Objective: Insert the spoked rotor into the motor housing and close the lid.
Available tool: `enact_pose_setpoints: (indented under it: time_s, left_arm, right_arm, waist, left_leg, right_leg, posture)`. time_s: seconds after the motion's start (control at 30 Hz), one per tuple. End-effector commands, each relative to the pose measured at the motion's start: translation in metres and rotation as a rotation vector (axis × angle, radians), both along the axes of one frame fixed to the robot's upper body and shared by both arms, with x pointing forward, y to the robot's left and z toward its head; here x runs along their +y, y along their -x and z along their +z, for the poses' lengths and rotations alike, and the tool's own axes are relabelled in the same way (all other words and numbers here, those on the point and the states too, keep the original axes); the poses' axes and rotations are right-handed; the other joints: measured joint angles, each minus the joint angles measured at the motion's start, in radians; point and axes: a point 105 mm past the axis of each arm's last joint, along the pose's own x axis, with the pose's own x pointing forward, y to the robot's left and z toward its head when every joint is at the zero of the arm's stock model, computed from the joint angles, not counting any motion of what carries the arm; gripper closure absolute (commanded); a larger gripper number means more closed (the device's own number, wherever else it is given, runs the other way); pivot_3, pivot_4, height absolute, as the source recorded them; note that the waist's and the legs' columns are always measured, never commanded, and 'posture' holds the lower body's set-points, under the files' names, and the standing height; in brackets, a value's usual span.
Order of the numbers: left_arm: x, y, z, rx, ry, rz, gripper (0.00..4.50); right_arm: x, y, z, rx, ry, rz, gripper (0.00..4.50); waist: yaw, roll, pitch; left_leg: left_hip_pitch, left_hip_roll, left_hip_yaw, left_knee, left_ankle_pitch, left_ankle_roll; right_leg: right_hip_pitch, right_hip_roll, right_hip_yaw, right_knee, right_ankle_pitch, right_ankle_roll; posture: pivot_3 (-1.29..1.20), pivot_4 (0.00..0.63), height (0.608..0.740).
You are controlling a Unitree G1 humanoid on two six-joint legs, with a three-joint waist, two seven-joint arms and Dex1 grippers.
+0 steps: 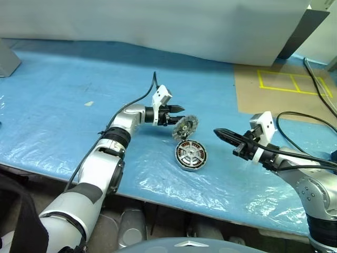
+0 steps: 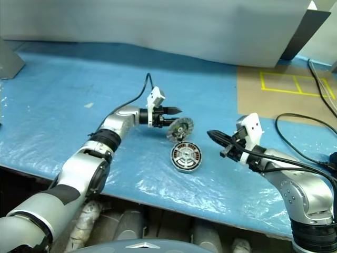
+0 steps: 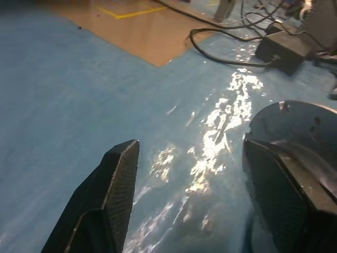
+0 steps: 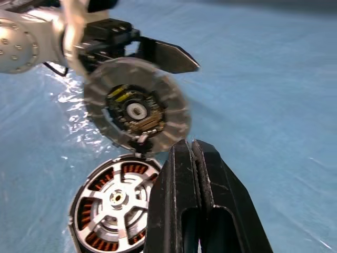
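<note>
The motor housing (image 1: 181,161) lies flat on the blue table sheet, copper windings showing between silver spokes. Inside it sits the spoked rotor (image 4: 116,197), its hub facing up. The lid (image 1: 185,127) stands up on edge from the housing's far rim, tilted, with its dark centre and yellow mark (image 4: 122,96) facing my right wrist camera. My left gripper (image 1: 180,115) is open just behind the lid, level with its top and pointing right; one finger (image 4: 168,55) shows past the lid's edge. My right gripper (image 1: 218,132) is shut and empty, to the right of the housing and pointing left at it.
A brown board with yellow tape (image 1: 279,89) lies at the back right. Black cables (image 1: 300,124) and a black power brick (image 3: 284,47) sit near my right arm. A white panel (image 1: 158,26) closes off the back. The table's front edge (image 1: 158,203) runs close below the housing.
</note>
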Motion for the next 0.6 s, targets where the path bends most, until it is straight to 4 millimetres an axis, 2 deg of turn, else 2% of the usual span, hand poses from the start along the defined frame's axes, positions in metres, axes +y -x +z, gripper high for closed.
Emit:
enact_pose_setpoints:
  time_s: [0.03,0.17,0.27,0.43,0.6]
  left_arm:
    - [-0.011,0.032,0.009,-0.083,-0.02,-0.211,1.18]
    - [-0.019,0.052,-0.001,-0.102,-0.075,-0.311,1.18]
    - [-0.022,0.052,-0.017,-0.138,-0.149,-0.306,1.18]
    - [-0.026,0.058,-0.033,-0.149,-0.19,-0.328,1.18]
    - [-0.013,0.073,-0.057,-0.113,-0.273,-0.405,1.18]
  right_arm:
    - [-0.004,0.002,0.015,-0.061,-0.007,-0.033,4.5]
    - [-0.01,-0.001,0.022,-0.087,-0.025,-0.076,4.5]
    - [-0.013,-0.002,0.024,-0.093,-0.02,-0.086,4.5]
    - [-0.008,-0.002,0.02,-0.087,-0.001,-0.076,4.5]
    - [-0.001,-0.004,0.012,-0.075,0.041,-0.059,4.5]
  waist:
    - [0.002,0.0,0.0]
    - [0.003,0.0,0.0]
    - [0.003,0.0,0.0]
    - [0.003,0.001,0.0]
    - [0.002,0.001,0.0]
  left_leg:
    - [0.001,0.0,0.0,-0.001,0.0,0.0]
    - [0.001,0.0,0.001,-0.002,0.0,0.001]
    - [0.001,0.0,0.001,-0.002,0.0,0.0]
    - [0.001,0.0,0.001,-0.002,0.0,0.0]
    - [0.002,0.0,0.001,-0.003,0.0,0.0]
  right_leg:
    - [0.0,0.0,0.0,0.0,0.0,0.0]
    - [0.0,-0.001,0.0,0.0,-0.001,-0.001]
    - [0.0,-0.001,0.0,-0.001,-0.001,-0.002]
    - [0.0,-0.001,0.0,-0.001,-0.002,-0.002]
    - [0.0,0.0,0.0,-0.001,0.0,0.0]
  posture:
    - [0.0,0.15,0.74]
    - [0.0,0.15,0.74]
    - [0.0,0.15,0.74]
    - [0.0,0.15,0.74]
    - [0.0,0.15,0.74]
